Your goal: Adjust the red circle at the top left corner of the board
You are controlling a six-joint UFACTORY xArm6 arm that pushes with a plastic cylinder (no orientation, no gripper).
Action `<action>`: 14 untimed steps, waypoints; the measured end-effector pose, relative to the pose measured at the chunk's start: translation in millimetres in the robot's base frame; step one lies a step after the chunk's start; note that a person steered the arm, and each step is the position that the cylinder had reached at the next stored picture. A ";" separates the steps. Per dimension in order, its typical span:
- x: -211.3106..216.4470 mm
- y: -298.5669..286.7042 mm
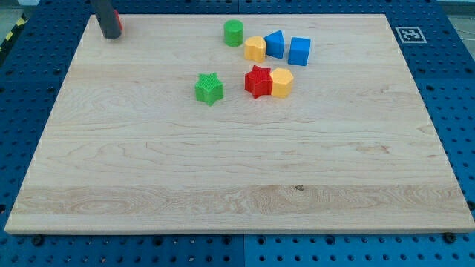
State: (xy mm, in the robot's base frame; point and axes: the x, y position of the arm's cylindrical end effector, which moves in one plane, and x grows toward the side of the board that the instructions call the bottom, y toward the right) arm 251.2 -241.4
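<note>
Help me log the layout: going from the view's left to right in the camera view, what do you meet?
my tip covering most of the red circle → green star → green cylinder → red star → yellow block → blue cube.

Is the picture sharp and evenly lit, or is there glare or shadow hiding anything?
Camera view: even, soft light on the pale wooden board, no strong glare, blocks casting only faint short shadows. My tip on the dark rod looks slightly soft, and it hides nearly all of the red circle at the view's top left. The green star-shaped block is crisp.
</note>
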 end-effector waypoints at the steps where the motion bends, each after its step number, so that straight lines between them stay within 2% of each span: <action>1: 12.9 8.6; 3: 25.2 50.6; 5: 4.8 50.1; 9: -12.3 -16.4; 12: 9.0 5.6; 14: 14.2 42.2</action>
State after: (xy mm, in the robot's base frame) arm 265.4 -199.2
